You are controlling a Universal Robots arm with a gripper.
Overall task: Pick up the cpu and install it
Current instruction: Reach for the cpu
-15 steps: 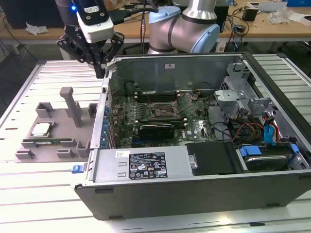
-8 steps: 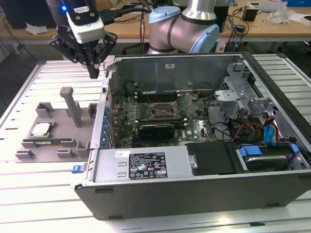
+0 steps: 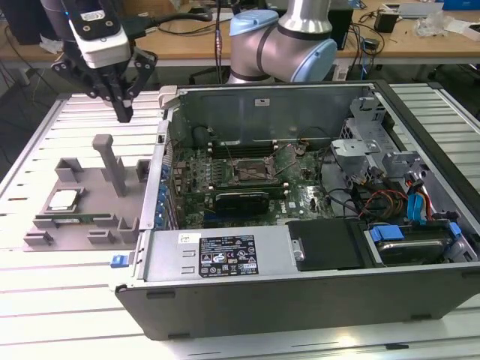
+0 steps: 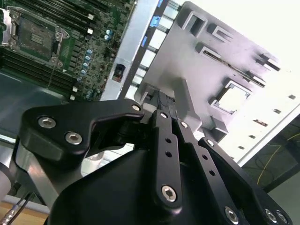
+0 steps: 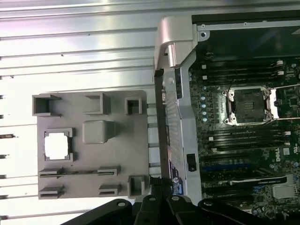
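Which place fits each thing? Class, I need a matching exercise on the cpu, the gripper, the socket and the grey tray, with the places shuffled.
Things:
1. cpu
2. gripper
3. socket
4. grey tray

Places:
A. on the motherboard inside the computer case
B. flat on the slatted table, beside the case on the exterior view's left
C. in a square recess of the grey tray
D. raised in the air, touching nothing

Pairs: 1-C, 2-D, 3-A, 4-B
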